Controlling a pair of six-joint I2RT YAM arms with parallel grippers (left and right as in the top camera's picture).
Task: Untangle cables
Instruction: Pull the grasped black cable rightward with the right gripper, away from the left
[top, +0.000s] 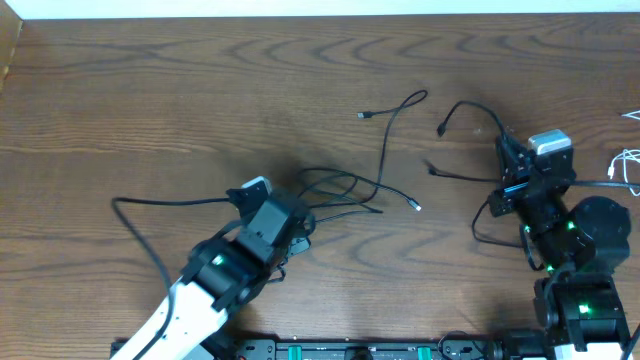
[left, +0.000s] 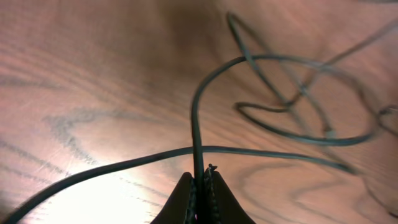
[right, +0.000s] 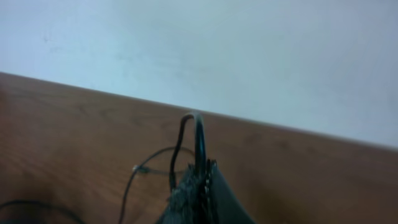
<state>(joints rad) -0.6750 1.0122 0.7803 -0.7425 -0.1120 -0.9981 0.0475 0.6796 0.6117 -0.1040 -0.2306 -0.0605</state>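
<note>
Several thin black cables (top: 350, 188) lie looped and crossed in the middle of the wooden table (top: 150, 110); one runs up to a small plug (top: 366, 115). My left gripper (top: 300, 215) sits at the left edge of the tangle, shut on one black cable (left: 198, 118) that rises from between its fingers (left: 200, 183). My right gripper (top: 505, 150) at the right is shut on a separate black cable (top: 462, 106) with plug ends; in the right wrist view that cable (right: 199, 134) arches out of the shut fingers (right: 202, 171). A white cable (top: 628, 165) lies at the far right edge.
A thicker black cord (top: 150, 215) runs from the left arm across the table's left half. The right arm's base (top: 585, 290) stands at the lower right. A black rail (top: 340, 350) runs along the front edge.
</note>
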